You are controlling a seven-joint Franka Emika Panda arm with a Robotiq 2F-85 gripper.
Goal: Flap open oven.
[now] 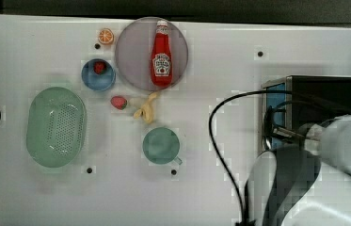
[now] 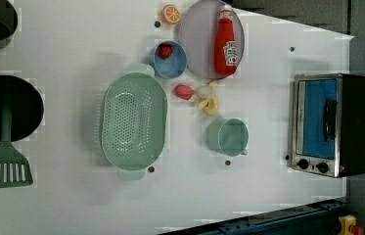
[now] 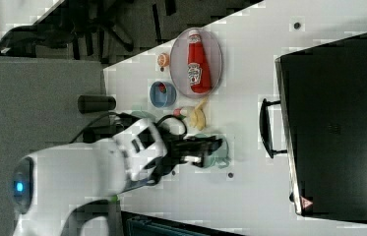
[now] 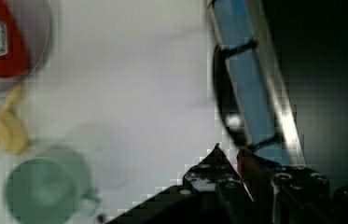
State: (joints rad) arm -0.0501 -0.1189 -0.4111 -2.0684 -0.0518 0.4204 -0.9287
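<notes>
Blue-tinted door shut, the oven [image 2: 331, 125] sits on the white surface [image 2: 268, 186]; the gripper [image 4: 230, 156] (fingers apparently together, hard to tell) hovers by its dark handle [image 4: 222, 93].

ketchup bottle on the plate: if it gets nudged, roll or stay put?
Likely rolls: the ketchup bottle lies on its side on the grey plate, and its body looks rounded. The plate's rim may stop it. It looks like smooth plastic, so probably slippery but not fragile.
</notes>
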